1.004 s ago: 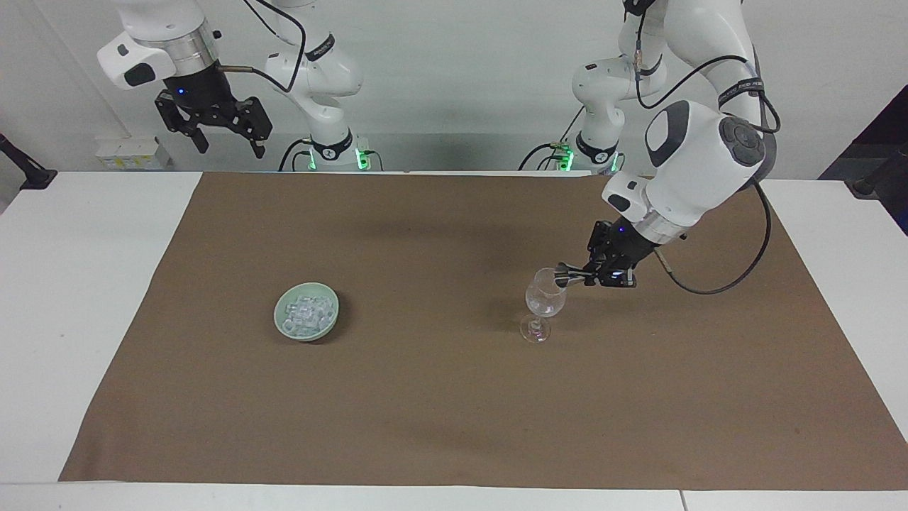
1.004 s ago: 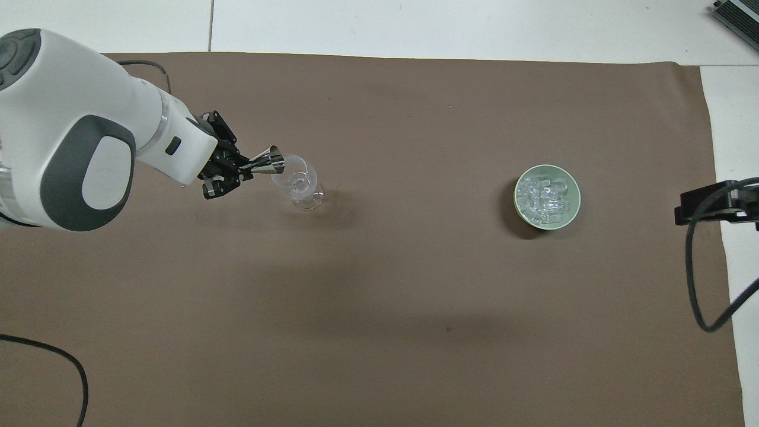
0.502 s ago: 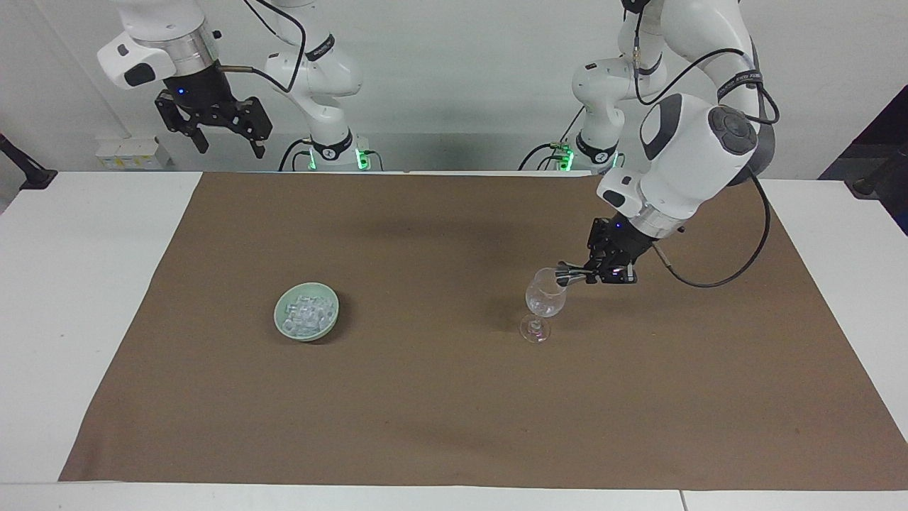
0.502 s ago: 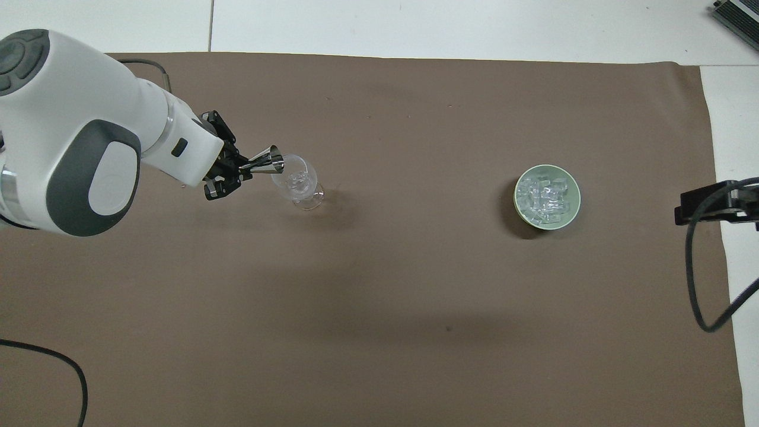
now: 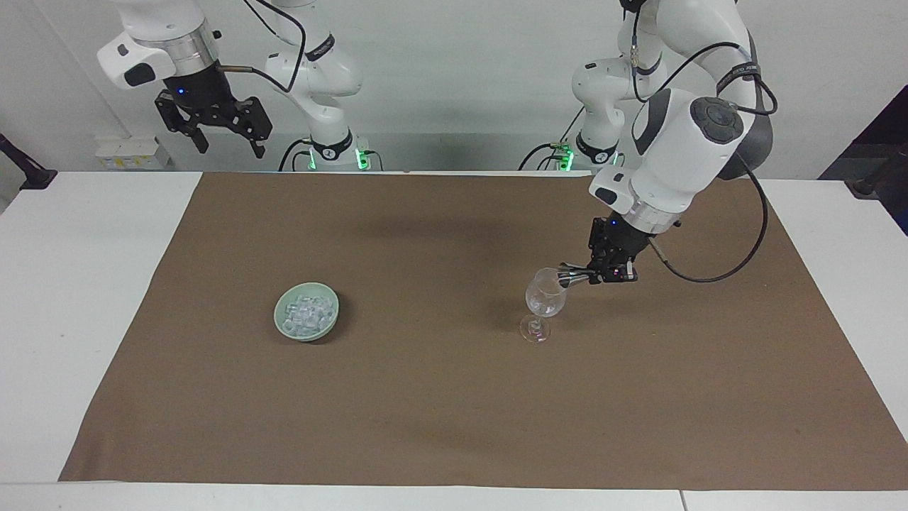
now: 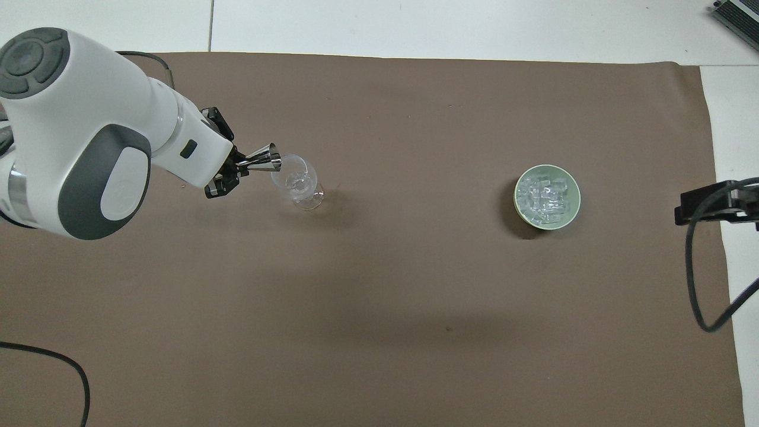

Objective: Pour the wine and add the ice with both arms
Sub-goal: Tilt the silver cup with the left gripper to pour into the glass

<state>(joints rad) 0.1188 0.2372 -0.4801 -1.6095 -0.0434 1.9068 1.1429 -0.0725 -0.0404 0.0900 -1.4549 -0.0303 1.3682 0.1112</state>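
Note:
A clear stemmed glass (image 5: 545, 304) (image 6: 298, 185) stands upright on the brown mat toward the left arm's end. My left gripper (image 5: 594, 275) (image 6: 237, 168) is shut on a small steel jigger (image 5: 572, 275) (image 6: 264, 160), tipped on its side with its mouth at the glass's rim. A pale green bowl (image 5: 306, 311) (image 6: 547, 196) holds the ice (image 5: 307, 309) (image 6: 544, 194), several small clear cubes, toward the right arm's end. My right gripper (image 5: 225, 140) is open and empty, raised high near the mat's right edge, and waits.
The brown mat (image 5: 454, 397) covers most of the white table. A black cable (image 6: 705, 279) of the right arm hangs over the mat's edge in the overhead view. Another black cable (image 6: 53, 362) hangs above the mat near the left arm.
The left arm's wrist and elbow have risen and swung a little while the jigger stays tipped at the glass's rim. The right arm has not moved.

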